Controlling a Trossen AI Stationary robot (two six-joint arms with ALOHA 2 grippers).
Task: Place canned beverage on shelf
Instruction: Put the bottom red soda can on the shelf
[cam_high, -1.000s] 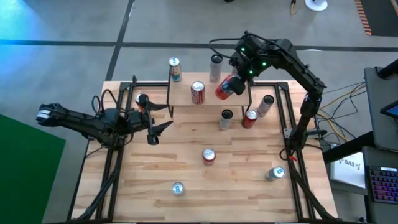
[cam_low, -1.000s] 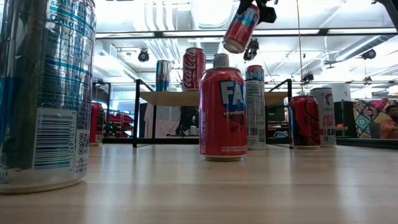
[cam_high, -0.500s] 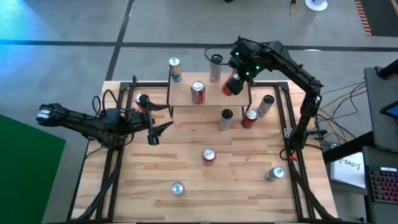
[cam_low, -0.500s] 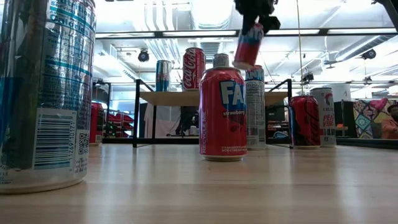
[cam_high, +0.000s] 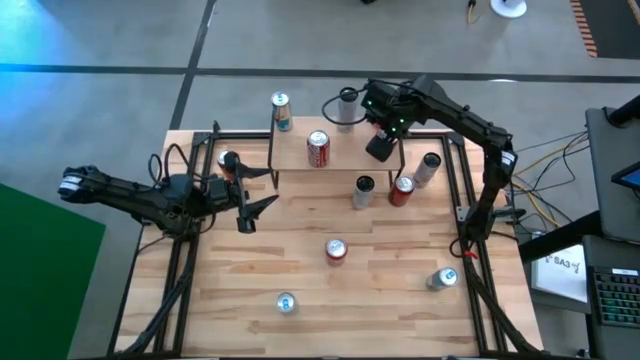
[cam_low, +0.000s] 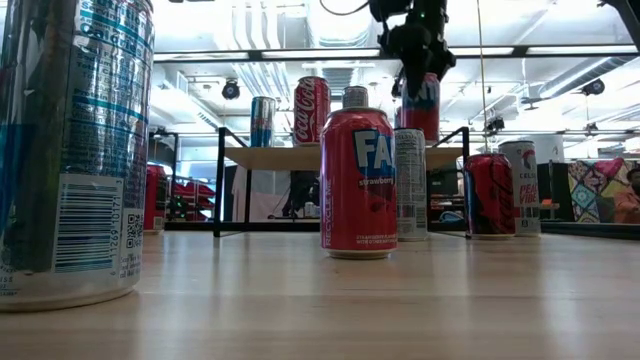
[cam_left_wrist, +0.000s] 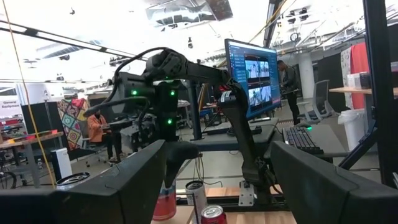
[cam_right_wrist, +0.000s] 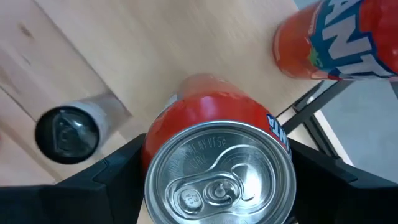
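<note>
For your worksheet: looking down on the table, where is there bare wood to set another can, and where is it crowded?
Free: the shelf top between the Coca-Cola can and the right gripper with its held red can; the table's left front, beside the blue can. Crowded: the three cans just in front of the shelf's right end.

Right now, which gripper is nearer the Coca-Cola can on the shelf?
Right. The right gripper holds a red can over the shelf beside the Coca-Cola can; the left gripper waits off the shelf's left end.
</note>
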